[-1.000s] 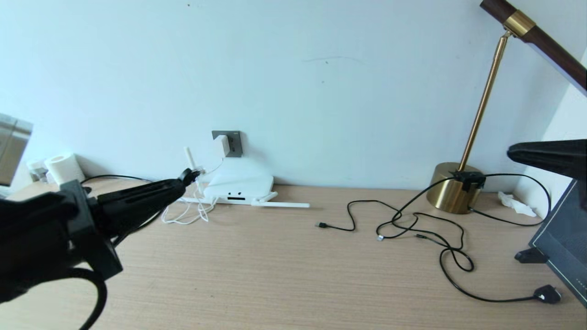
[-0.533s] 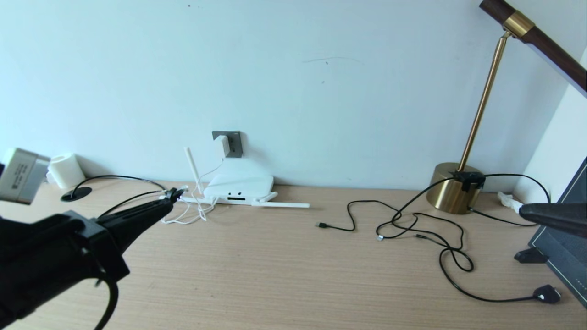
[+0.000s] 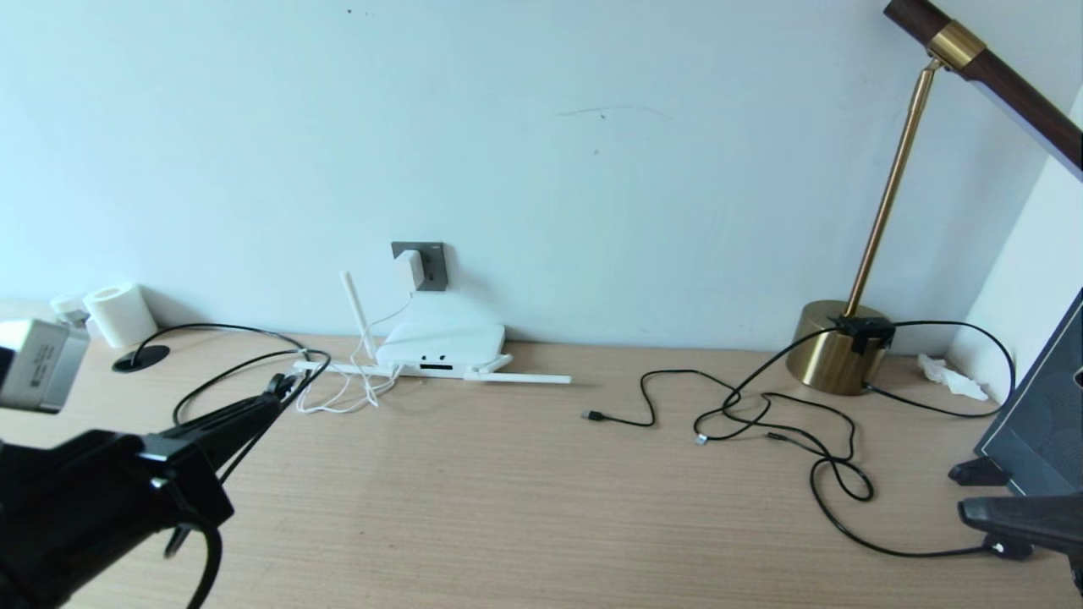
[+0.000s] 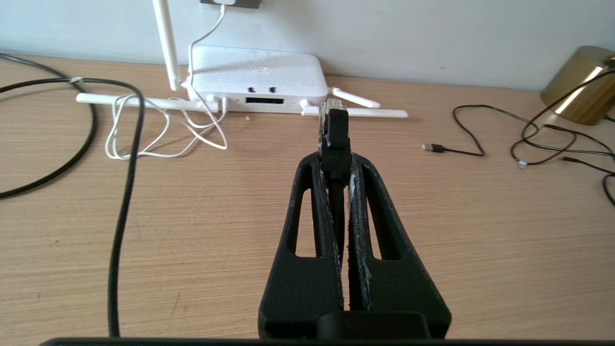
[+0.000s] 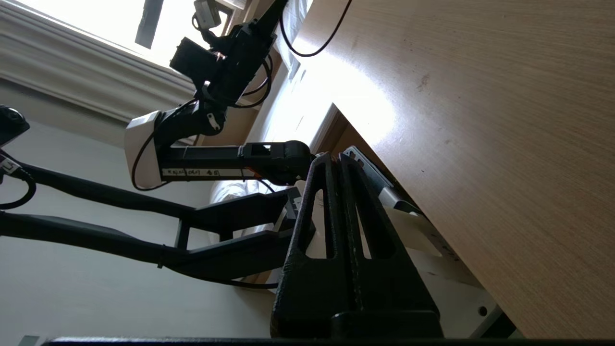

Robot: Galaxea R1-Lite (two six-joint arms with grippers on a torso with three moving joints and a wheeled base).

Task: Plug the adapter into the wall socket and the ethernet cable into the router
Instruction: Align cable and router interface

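The left gripper (image 4: 336,144), clamped tight on the ethernet cable (image 4: 335,126) behind its clear plug, hovers over the desk (image 3: 541,507) short of the router (image 4: 254,79) at the back edge; squaring plug to port looks essential. The adapter (image 3: 409,267) sits in the wall socket (image 3: 433,264). The right gripper (image 5: 335,161), closed and empty, hangs off the desk's front edge.

Pale blue wall (image 3: 592,127) behind a light wooden desk (image 3: 541,507).

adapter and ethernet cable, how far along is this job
Done: the adapter sits in the wall socket, its cord running down to the router. In hand: the left gripper is shut on the ethernet cable, clear plug pointing toward the router's ports but short of them. Left: seating that plug. The right gripper is shut and empty, parked at the table's edge.
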